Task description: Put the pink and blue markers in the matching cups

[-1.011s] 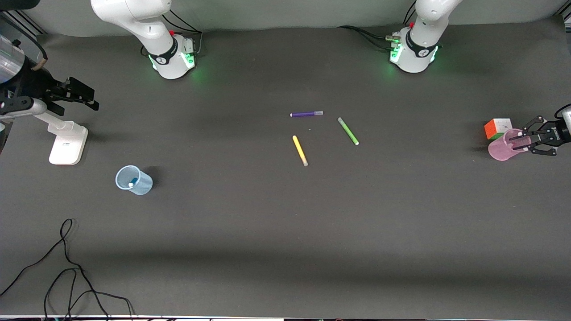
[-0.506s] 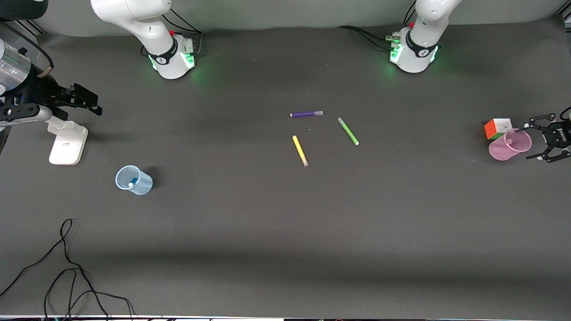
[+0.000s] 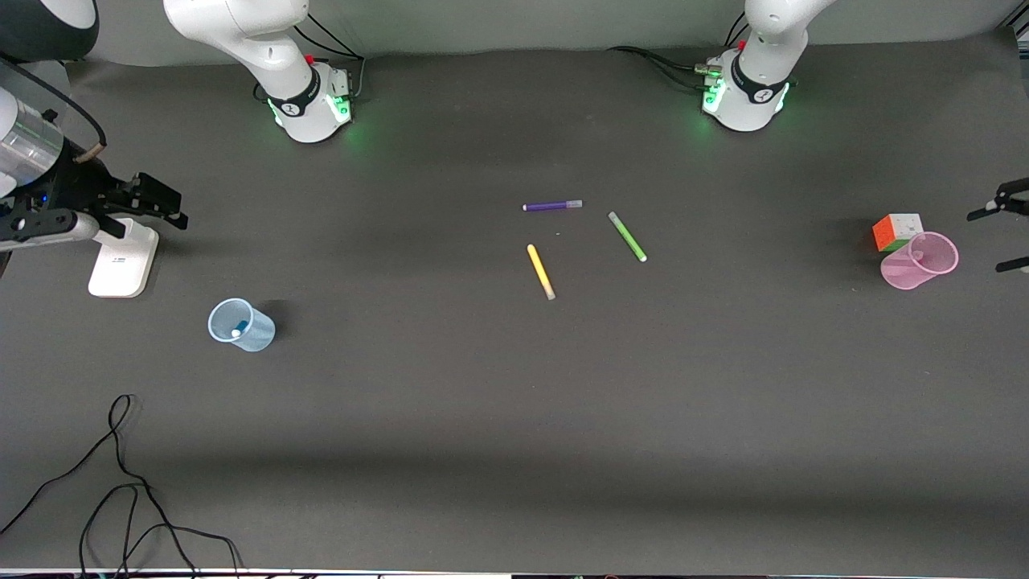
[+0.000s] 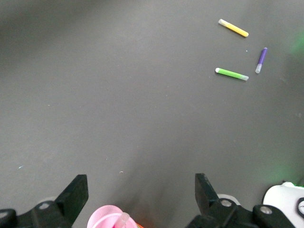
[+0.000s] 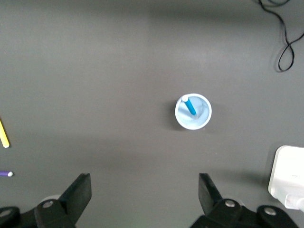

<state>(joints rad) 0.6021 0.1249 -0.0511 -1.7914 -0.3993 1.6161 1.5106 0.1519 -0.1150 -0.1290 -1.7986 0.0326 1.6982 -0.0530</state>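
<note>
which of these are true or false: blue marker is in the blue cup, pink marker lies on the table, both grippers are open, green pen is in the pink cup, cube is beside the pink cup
1. The blue marker is in the blue cup. True.
2. The pink marker lies on the table. False: it stands in the pink cup.
3. Both grippers are open. True: the left gripper and right gripper hold nothing.
4. The green pen is in the pink cup. False: it lies on the table near the purple pen and yellow pen.
5. The cube is beside the pink cup. True.

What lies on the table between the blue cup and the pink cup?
Front view: between the blue cup and pink cup lie yellow, green and purple pens.
</note>
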